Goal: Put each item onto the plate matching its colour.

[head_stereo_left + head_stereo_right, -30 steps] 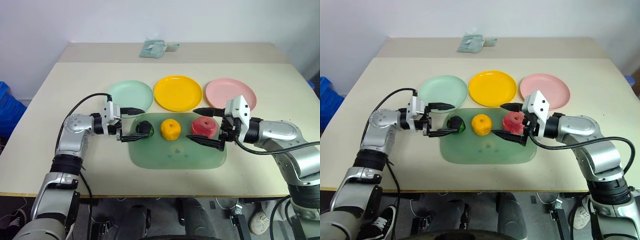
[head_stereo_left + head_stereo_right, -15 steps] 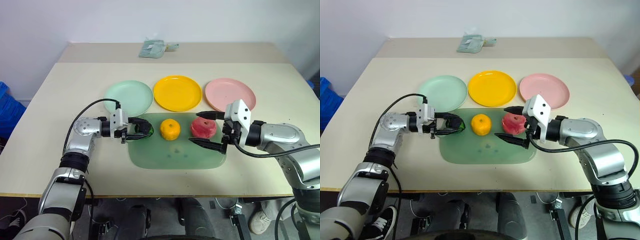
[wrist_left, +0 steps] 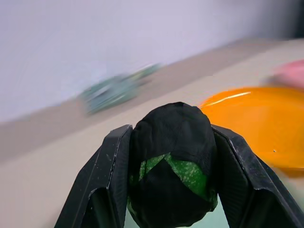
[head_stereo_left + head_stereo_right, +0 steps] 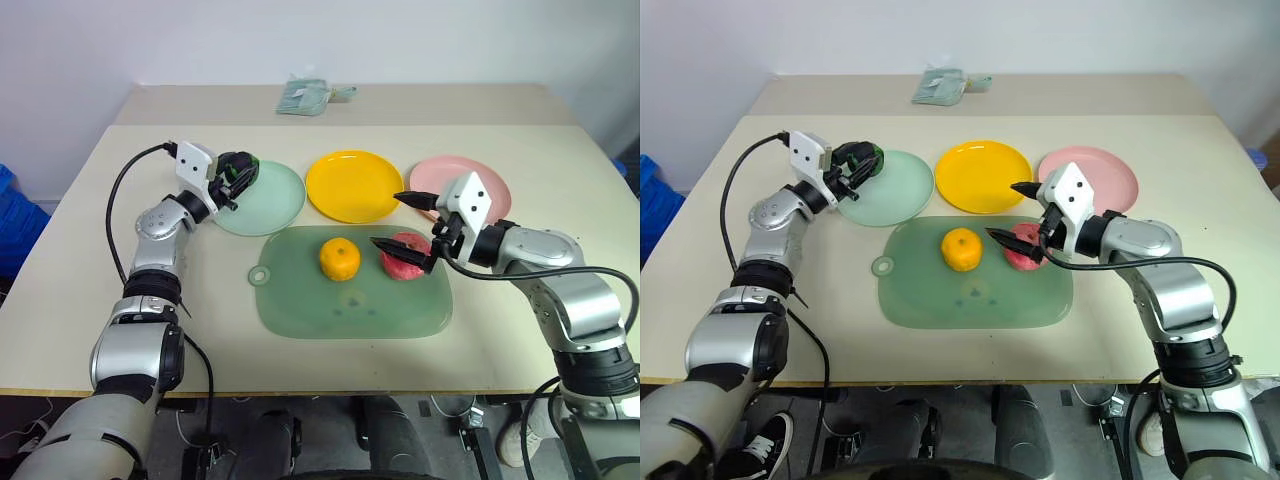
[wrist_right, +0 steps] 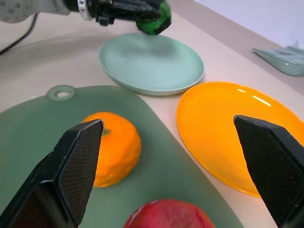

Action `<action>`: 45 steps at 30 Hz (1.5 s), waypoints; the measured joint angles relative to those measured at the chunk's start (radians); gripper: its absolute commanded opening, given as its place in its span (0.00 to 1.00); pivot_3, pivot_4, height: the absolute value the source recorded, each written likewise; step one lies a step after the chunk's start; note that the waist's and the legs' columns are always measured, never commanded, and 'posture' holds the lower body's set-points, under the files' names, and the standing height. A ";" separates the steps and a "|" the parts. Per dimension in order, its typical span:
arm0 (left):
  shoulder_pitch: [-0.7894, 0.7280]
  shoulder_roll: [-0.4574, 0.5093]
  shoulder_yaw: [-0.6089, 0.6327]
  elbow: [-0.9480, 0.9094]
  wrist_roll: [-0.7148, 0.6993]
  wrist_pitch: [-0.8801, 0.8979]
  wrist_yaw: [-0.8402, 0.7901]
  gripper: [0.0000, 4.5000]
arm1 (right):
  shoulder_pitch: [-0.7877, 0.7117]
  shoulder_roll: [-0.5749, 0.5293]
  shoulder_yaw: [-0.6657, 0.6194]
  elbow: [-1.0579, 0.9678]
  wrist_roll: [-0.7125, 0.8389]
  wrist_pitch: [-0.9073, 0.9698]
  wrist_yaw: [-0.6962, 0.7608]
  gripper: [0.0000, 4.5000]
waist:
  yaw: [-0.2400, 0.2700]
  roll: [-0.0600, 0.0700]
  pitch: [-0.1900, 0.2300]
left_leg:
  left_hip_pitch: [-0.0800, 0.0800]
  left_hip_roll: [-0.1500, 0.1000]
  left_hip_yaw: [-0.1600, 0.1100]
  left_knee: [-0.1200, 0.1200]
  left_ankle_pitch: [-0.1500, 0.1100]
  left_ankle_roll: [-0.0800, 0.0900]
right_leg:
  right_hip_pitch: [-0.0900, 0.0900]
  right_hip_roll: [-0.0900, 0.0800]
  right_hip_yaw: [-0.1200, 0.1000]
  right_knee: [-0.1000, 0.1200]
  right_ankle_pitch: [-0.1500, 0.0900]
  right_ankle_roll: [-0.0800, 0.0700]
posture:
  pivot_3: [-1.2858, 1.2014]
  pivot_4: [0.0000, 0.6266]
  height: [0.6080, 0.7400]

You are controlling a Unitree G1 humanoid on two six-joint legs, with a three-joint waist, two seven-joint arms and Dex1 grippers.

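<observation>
Lifted off the mat, dark green item (image 4: 238, 170) sits pinched in left claw (image 4: 233, 176) above mint plate (image 4: 265, 200).

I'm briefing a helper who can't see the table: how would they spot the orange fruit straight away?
Find the translucent green mat in the middle of the table, in front of three plates. Two round fruits sit on its far half: the orange fruit is the left one, with the red fruit beside it below the open right gripper's fingers.

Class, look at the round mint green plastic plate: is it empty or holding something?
Empty. The mint green plate is bare; the dark green-black fruit sits clamped in the left pincer over its rim.
</observation>
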 measured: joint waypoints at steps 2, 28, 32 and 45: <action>-0.003 -0.022 0.009 0.015 -0.001 0.003 0.033 0.84 | -0.014 0.004 0.014 0.007 -0.015 -0.007 -0.003 1.00 | 0.003 0.000 0.000 | -0.001 0.000 0.000 0.000 0.000 0.000 | 0.000 0.000 0.000 0.000 0.000 0.000 | 0.52 0.24 1.00; 0.476 0.226 -0.005 -0.767 -0.341 0.442 -0.797 0.98 | -0.161 0.085 0.298 0.057 -0.139 0.202 0.033 1.00 | -0.003 0.001 0.000 | 0.000 0.004 0.002 -0.001 0.000 0.000 | -0.002 0.004 0.003 0.001 0.000 0.000 | 0.52 0.24 1.00; 0.495 0.226 -0.004 -0.829 -0.343 0.446 -0.774 0.98 | -0.162 0.076 0.350 0.101 -0.182 0.229 0.044 1.00 | -0.003 0.001 0.000 | 0.000 0.004 0.003 -0.001 0.000 0.000 | -0.002 0.004 0.003 0.001 0.000 0.000 | 0.52 0.24 1.00; 0.466 0.205 -0.002 -0.804 -0.276 0.428 -0.602 1.00 | -0.292 0.275 0.153 0.199 -0.122 0.220 -0.094 0.63 | -0.003 0.001 0.000 | 0.000 0.004 0.002 -0.002 0.001 -0.002 | -0.003 0.004 0.003 0.002 0.000 0.000 | 0.52 0.24 1.00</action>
